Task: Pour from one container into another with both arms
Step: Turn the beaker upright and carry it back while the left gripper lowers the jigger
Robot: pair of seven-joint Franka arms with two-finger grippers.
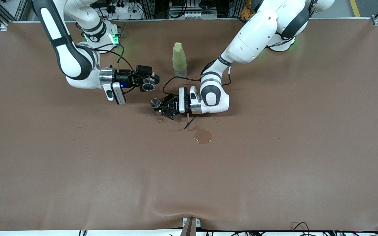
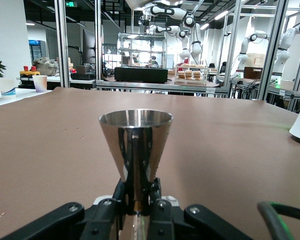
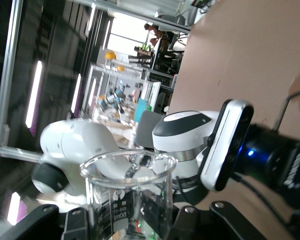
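Observation:
My right gripper [image 1: 149,82] is shut on the small clear glass cup [image 1: 148,87], which is tipped on its side with its mouth toward the front camera. In the right wrist view the cup [image 3: 127,192] fills the space between the right gripper's [image 3: 127,222] fingers. My left gripper [image 1: 159,106] is shut on the stem of the silvery metal jigger [image 1: 155,103], held upright and low over the brown cloth. The jigger's [image 2: 135,145] round rim faces up above the left gripper [image 2: 138,195]. The cup's mouth hangs close to the jigger but apart from it.
A tall yellow-green bottle [image 1: 179,59] stands on the cloth, closer to the arms' bases than both grippers. A wet puddle [image 1: 203,135] lies on the brown cloth [image 1: 274,164] nearer to the front camera than the left gripper, with a thin dark cable hanging from the left arm's wrist beside it.

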